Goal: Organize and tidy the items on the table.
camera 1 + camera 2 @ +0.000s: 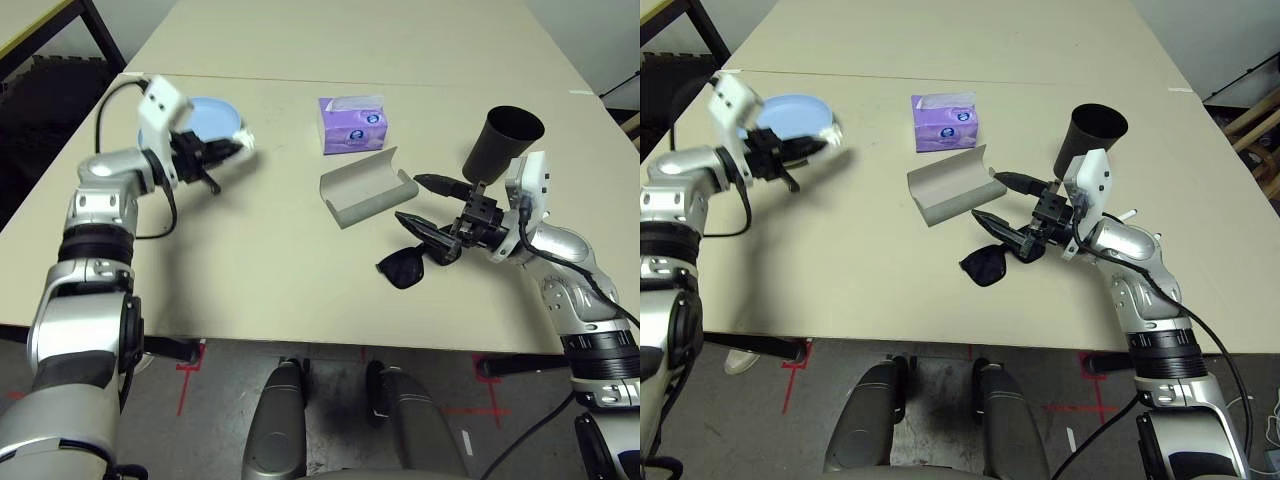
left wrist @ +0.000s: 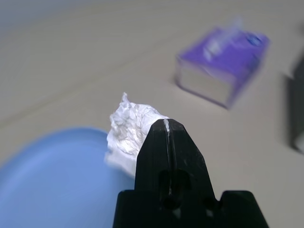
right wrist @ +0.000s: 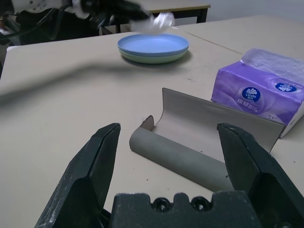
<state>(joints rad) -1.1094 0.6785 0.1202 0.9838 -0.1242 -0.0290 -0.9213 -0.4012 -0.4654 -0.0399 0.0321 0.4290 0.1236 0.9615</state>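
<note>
"What is being done with the left gripper (image 2: 167,124)?"
"The crumpled white tissue (image 2: 130,133) is pinched between its two fingertips, which are pressed together and held above the table (image 1: 280,290). Beside it, toward the robot's left, the light blue round plate (image 1: 215,118) is seen, stacked on the pale green round plate (image 3: 152,60)."

"And the right gripper (image 1: 408,197)?"
"Its fingers are spread, and nothing is gripped. Just ahead of the fingertips the open grey glasses case (image 1: 365,190) is laid; whether it is touched cannot be told."

"Where are the others found?"
"The black sunglasses (image 1: 403,268) are seen on the robot's side of the right gripper, partly covered by its nearer finger. On its far side the black cup (image 1: 500,145) is placed. Past the case, between the two grippers, the purple Vinda tissue box (image 1: 352,130) is set."
</note>
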